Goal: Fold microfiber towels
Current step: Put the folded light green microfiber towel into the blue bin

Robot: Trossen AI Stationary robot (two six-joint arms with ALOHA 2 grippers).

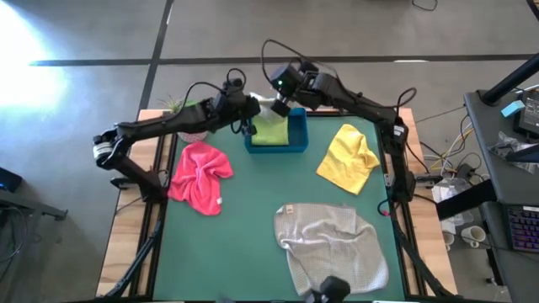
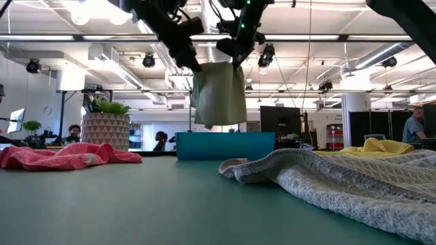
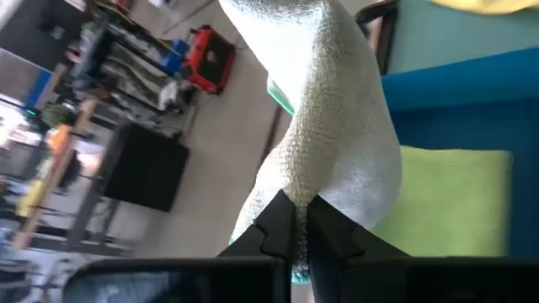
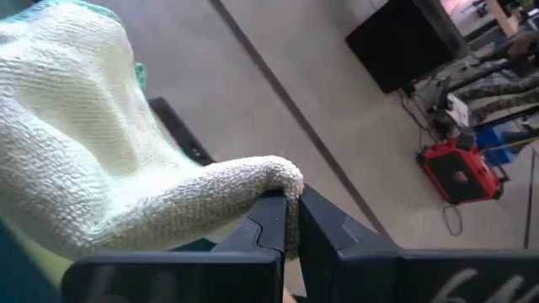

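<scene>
Low view: both grippers pinch olive towel [image 2: 219, 94] above blue tray [image 2: 225, 145]; plant [image 2: 105, 123] beside.

Olive green towel [image 2: 219, 93]: pale olive, plain weave texture. Lime green towel [image 1: 271, 132]: bright lime, plain. Tray [image 1: 297, 135]: solid blue. Hot pink towel [image 1: 200, 175]: uniform pink. Yellow towel [image 1: 348, 157]: plain yellow. Light grey towel [image 1: 331, 244]: grey, fine waffle pattern. Table [image 1: 244, 227]: green surface. Plant pot [image 2: 106, 130]: pink-white triangle pattern.
</scene>
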